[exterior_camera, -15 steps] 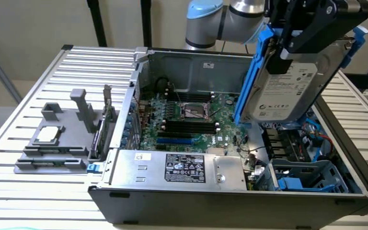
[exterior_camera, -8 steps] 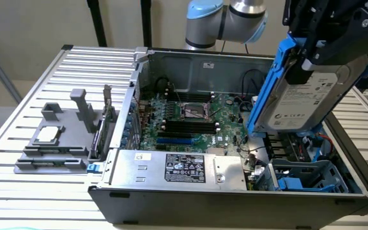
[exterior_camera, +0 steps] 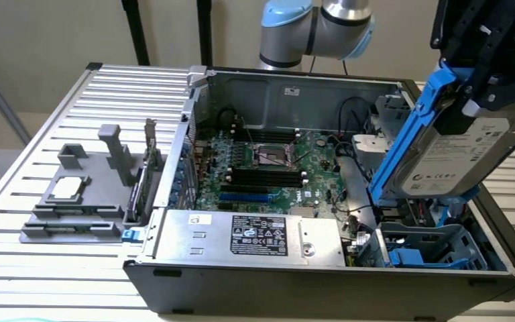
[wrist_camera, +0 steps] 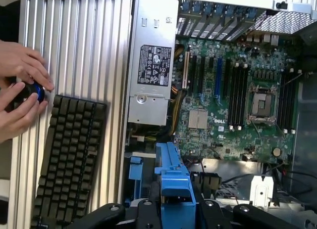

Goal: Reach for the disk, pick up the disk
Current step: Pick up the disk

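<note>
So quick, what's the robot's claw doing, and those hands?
Gripper: shut on the disk, lifted above the computer case.
Person's hands: holding a small dark blue-lit object beside the keyboard.

disk (wrist_camera: 174,189) blue frame gripped between jaws | above drive-bay end of case | keyboard (wrist_camera: 69,160) beside hands (wrist_camera: 22,90)

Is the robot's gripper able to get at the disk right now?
Yes, it looks so: the gripper already has its jaws clamped on the disk by its blue frame, lifted above the open computer case.
</note>
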Robot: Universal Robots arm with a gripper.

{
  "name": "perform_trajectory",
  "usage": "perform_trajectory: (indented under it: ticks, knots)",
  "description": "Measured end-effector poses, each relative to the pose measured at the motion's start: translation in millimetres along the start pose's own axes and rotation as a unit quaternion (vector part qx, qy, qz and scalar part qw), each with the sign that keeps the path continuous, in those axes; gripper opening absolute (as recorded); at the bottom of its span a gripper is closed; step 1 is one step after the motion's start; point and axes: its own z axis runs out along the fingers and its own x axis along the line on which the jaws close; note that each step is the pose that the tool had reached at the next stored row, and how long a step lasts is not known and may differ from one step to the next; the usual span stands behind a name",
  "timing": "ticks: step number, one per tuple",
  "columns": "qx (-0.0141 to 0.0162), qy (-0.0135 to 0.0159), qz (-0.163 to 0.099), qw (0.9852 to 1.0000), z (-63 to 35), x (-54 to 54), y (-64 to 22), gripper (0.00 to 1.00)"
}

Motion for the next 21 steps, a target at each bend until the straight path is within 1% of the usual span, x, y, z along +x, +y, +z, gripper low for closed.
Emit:
perform_trajectory:
  ticks: [5,7,8,11,12,13,17,21]
  knots:
    - [0.0,-0.0004,0.0,1.0,2.2,8.2,-16.4,0.33]
    - [0.0001,-0.0019,0.0,1.0,4.0,9.7,-22.8,0.33]
    - [0.0002,-0.0036,0.0,1.0,5.0,10.2,-25.3,0.33]
    - [0.0008,-0.0102,0.003,0.9999,8.0,10.7,-29.3,0.33]
    - [0.001,-0.0119,0.006,0.9999,8.8,10.8,-29.9,0.33]
    - [0.0012,-0.0128,0.008,0.9999,9.2,10.8,-30.5,0.33]
    - [0.0016,-0.0132,0.014,0.9998,9.4,11.0,-33.7,0.33]
    - [0.0016,-0.0132,0.014,0.9998,9.4,11.0,-33.7,0.33]
